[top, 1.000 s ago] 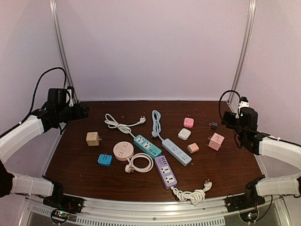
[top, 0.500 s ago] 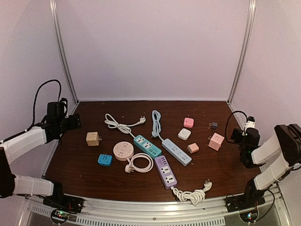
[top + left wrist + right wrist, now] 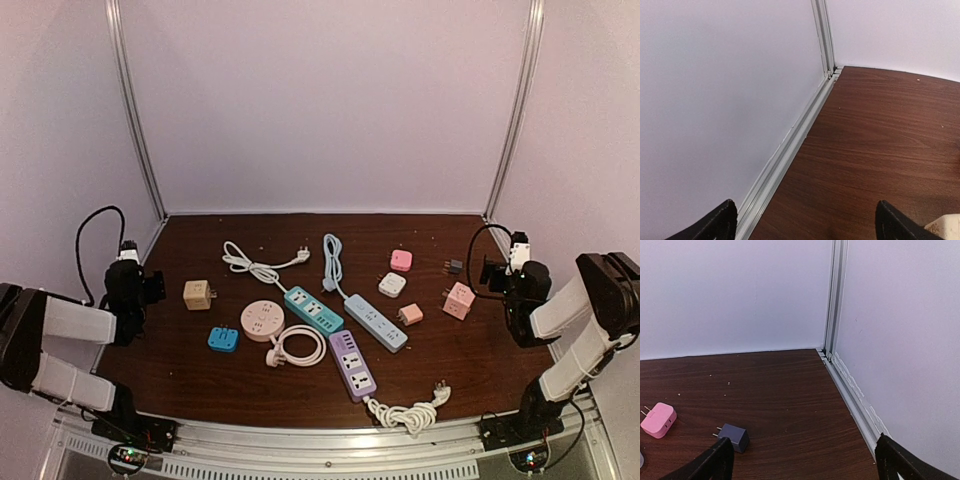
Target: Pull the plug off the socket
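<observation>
Item one, the dark wood-grain table [image 3: 190, 375], is enclosed by pale walls, and both arms are folded back at its side edges. The left gripper [image 3: 807, 222] is seen with its jaws spread wide and nothing held between them; bare tabletop and the left wall are faced. The right gripper [image 3: 807, 460] is likewise spread wide and empty, and the far right corner is faced. Three power strips are laid out between the two grippers and well apart from both: a purple strip [image 3: 352, 364] with a bundled white cord [image 3: 408, 413], a pale blue strip [image 3: 376, 321] and a teal strip [image 3: 313, 309]. A round pink socket [image 3: 262, 321] with a coiled white lead [image 3: 298, 346] is placed on the left gripper's side of the strips. A loose white cable [image 3: 250, 262] and a pale blue cable [image 3: 332, 262] are laid beyond these. A beige cube [image 3: 197, 294] is found near the left gripper, on its inward side. The pink cube socket [image 3: 460, 300] is found near the right gripper, on its inward side; whether anything is plugged into it cannot be told. A blue adapter [image 3: 223, 339], a white adapter [image 3: 392, 285], a peach adapter [image 3: 410, 314] and a pink adapter [image 3: 658, 420] are scattered further off. The grey plug [image 3: 733, 437] is found lying free on the table, prongs bare, just ahead of the right gripper's left finger and apart from the cube.
</observation>
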`<action>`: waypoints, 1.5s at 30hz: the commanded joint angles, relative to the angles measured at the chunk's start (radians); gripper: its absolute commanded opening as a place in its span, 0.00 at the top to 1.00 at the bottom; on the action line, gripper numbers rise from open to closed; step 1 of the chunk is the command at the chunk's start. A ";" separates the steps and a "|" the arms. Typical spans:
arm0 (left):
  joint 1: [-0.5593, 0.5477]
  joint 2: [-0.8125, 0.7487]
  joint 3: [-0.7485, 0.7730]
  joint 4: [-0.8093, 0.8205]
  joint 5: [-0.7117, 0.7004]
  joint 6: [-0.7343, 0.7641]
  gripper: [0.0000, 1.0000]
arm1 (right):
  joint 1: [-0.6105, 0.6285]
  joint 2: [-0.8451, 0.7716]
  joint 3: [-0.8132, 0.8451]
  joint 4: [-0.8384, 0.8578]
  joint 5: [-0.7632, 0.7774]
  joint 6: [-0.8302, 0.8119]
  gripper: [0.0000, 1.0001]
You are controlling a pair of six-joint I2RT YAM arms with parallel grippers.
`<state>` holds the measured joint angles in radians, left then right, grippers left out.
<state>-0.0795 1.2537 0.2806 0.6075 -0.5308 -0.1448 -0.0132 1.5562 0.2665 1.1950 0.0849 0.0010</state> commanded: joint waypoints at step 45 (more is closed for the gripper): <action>0.005 0.315 0.025 0.529 0.271 0.159 0.02 | -0.004 0.001 0.009 0.019 -0.038 -0.021 0.00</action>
